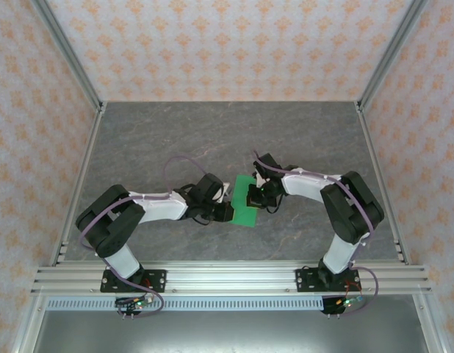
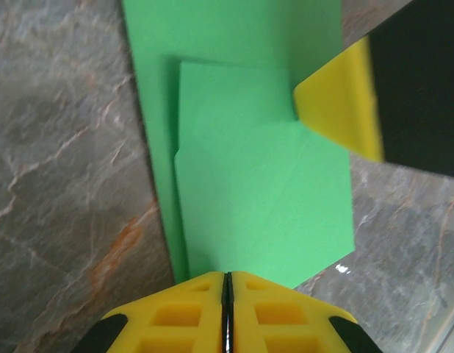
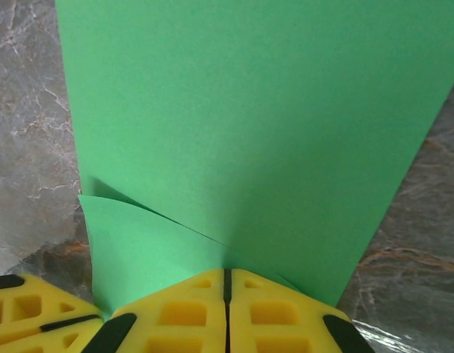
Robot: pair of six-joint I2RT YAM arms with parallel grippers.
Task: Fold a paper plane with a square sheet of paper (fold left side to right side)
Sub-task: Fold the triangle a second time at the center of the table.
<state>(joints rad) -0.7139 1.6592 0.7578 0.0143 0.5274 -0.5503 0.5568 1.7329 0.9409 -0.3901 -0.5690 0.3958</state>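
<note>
The square sheet of paper (image 1: 244, 215) lies on the grey table between the two arms, bright green and partly folded. In the left wrist view the paper (image 2: 256, 184) shows a smaller angled flap lying on a longer strip. My left gripper (image 2: 227, 278) is shut, its tips resting at the paper's left edge (image 1: 231, 212). My right gripper (image 1: 253, 198) is shut too, with its tips (image 3: 227, 273) down on the paper (image 3: 249, 110) where a crease between two layers runs in. One of its yellow fingers (image 2: 337, 103) touches the flap's far corner.
The grey marbled table (image 1: 175, 140) stretches bare behind and to both sides of the paper. Aluminium frame posts (image 1: 84, 147) and patterned walls close it in. A rail (image 1: 227, 278) runs along the near edge by the arm bases.
</note>
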